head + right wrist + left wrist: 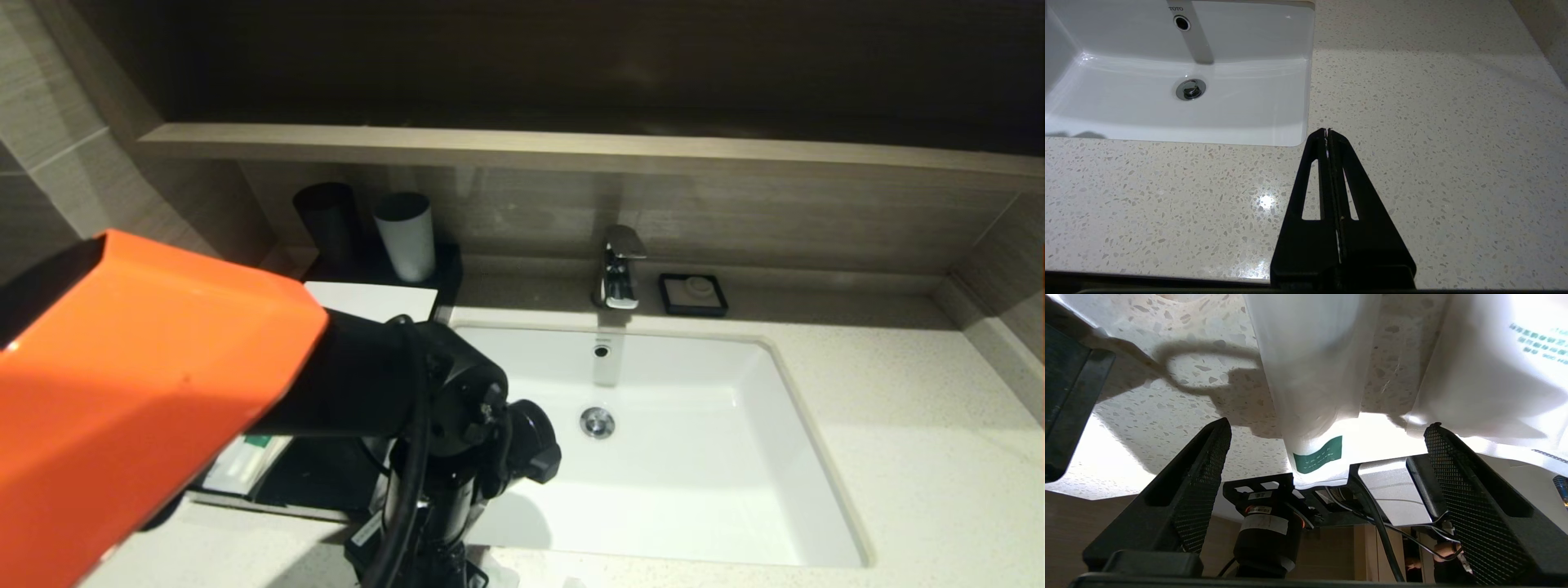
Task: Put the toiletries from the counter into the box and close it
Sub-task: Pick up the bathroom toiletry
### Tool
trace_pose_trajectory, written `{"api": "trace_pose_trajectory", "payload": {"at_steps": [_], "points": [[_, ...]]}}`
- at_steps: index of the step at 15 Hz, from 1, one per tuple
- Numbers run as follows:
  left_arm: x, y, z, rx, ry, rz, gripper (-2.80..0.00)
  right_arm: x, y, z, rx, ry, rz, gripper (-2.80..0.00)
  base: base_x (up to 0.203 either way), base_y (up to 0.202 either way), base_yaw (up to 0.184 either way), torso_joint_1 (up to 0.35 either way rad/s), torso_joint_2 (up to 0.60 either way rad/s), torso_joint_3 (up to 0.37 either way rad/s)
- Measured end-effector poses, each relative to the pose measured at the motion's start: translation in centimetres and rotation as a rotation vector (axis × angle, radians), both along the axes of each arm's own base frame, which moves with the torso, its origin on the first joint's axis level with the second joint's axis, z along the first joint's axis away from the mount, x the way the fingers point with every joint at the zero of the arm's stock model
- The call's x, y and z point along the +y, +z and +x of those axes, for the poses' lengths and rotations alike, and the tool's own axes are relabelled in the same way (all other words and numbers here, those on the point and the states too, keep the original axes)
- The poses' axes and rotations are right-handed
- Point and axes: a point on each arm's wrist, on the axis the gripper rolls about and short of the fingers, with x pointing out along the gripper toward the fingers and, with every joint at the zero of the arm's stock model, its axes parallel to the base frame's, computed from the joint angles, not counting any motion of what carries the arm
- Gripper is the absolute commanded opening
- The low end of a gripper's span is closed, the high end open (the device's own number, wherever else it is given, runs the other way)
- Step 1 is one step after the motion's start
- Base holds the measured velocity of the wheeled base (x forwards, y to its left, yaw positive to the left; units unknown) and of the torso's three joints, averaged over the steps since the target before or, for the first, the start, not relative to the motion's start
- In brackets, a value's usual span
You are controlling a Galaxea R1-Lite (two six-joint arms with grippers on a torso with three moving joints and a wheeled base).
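In the left wrist view, my left gripper [1329, 424] is open, its fingers [1202, 477] wide apart just above the counter [1167, 416]. A long white packet with a green label [1314, 396] lies on the counter between them, touching neither. A second white packet with green print [1494, 367] lies beside it, by the other finger. In the head view, the box [371, 300] stands left of the sink with its drawer pulled out, and white and green packets [245, 464] lie in it. My left arm hides its own fingers there. My right gripper [1327, 131] is shut and empty over bare counter.
The white sink basin [694, 441] fills the middle, with the tap [620, 265] behind it. A black soap dish [693, 294] sits right of the tap. A dark cup [326, 220] and a white cup [405, 235] stand behind the box. A brown ledge [571, 151] runs above.
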Motion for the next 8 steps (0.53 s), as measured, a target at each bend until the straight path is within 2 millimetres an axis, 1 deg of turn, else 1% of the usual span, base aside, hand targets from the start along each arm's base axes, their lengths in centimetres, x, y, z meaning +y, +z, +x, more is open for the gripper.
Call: {"api": "trace_pose_trajectory", "payload": {"at_steps": [8], "points": [[-0.03, -0.14, 0.03, 0.002, 0.0, 0.005, 0.0, 0.0, 0.0, 0.0, 0.0, 0.0, 0.0, -2.8, 0.0, 0.0, 0.0, 0.0, 0.0, 0.0]]}}
